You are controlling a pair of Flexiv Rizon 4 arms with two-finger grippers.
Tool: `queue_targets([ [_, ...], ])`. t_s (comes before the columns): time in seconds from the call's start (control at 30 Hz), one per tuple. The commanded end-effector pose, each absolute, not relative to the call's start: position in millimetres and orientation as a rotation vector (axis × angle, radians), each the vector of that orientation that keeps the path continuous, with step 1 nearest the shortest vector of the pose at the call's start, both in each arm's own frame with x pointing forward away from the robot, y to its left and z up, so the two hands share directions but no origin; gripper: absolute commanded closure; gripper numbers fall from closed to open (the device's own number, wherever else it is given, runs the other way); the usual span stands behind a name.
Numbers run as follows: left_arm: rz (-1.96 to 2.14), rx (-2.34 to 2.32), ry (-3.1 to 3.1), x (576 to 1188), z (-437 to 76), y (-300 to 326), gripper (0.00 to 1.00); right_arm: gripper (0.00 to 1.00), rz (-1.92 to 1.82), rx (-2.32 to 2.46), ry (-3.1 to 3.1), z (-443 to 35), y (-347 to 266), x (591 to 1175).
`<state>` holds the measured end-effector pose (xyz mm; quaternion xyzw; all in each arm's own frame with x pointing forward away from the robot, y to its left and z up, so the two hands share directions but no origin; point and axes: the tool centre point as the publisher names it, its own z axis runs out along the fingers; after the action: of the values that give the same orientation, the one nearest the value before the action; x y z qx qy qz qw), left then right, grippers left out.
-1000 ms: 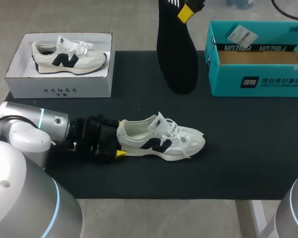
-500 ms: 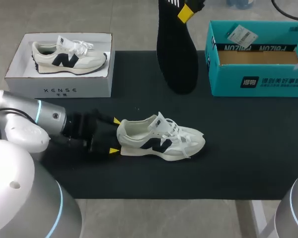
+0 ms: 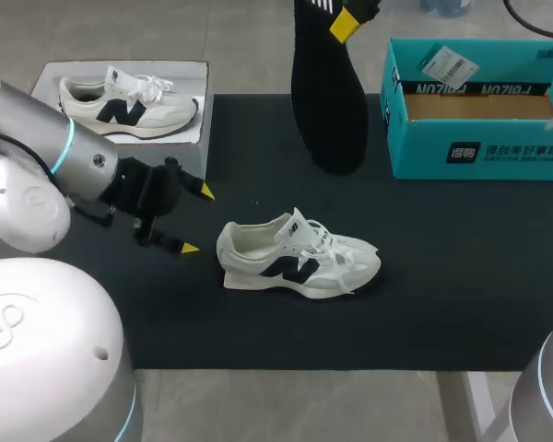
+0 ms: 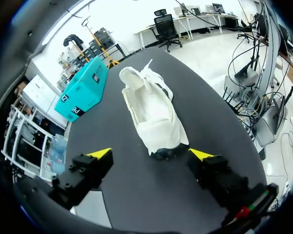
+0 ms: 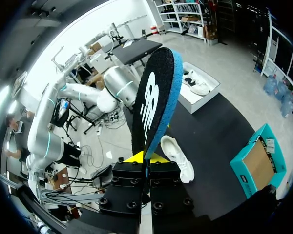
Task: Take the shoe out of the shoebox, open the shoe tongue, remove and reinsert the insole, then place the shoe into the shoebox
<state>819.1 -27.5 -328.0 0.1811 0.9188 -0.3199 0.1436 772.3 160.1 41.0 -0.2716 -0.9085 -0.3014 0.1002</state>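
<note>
A white shoe [image 3: 297,257] with a dark logo stands upright on the black mat, toe to the right. My left gripper [image 3: 195,219] hovers open just left of its heel, clear of it; in the left wrist view the shoe [image 4: 154,109] lies ahead of the spread left gripper [image 4: 150,155]. High above the mat's far edge, my right gripper [image 3: 346,23] is shut on the black insole [image 3: 327,92], which hangs down. In the right wrist view the insole [image 5: 155,100] stands up from the right gripper [image 5: 146,158], with the shoe [image 5: 178,157] far below.
A white shoebox [image 3: 111,138] holding a second shoe [image 3: 129,103] stands at the back left, right behind my left arm. A teal box [image 3: 479,106], open and with a cardboard bottom, stands at the back right. The black mat [image 3: 442,276] covers the table.
My left gripper has pulled back from the shoe's heel, up and to the left. The shoe and the right arm with the insole have stayed put.
</note>
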Motion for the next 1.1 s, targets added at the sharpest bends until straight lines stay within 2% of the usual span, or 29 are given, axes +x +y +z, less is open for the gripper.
queue_targets([
  [0.03, -0.722, 0.488, 2.724, 800.4, -284.6, -8.7, 0.0, 1.0, -0.889, -0.804, -2.685, 40.9, 160.5, 772.7],
  [1.1, -0.703, 0.497, 2.825, 798.8, -264.1, -13.9, 0.0, 1.0, -0.889, -0.804, -2.685, 40.9, 160.5, 772.7],
])
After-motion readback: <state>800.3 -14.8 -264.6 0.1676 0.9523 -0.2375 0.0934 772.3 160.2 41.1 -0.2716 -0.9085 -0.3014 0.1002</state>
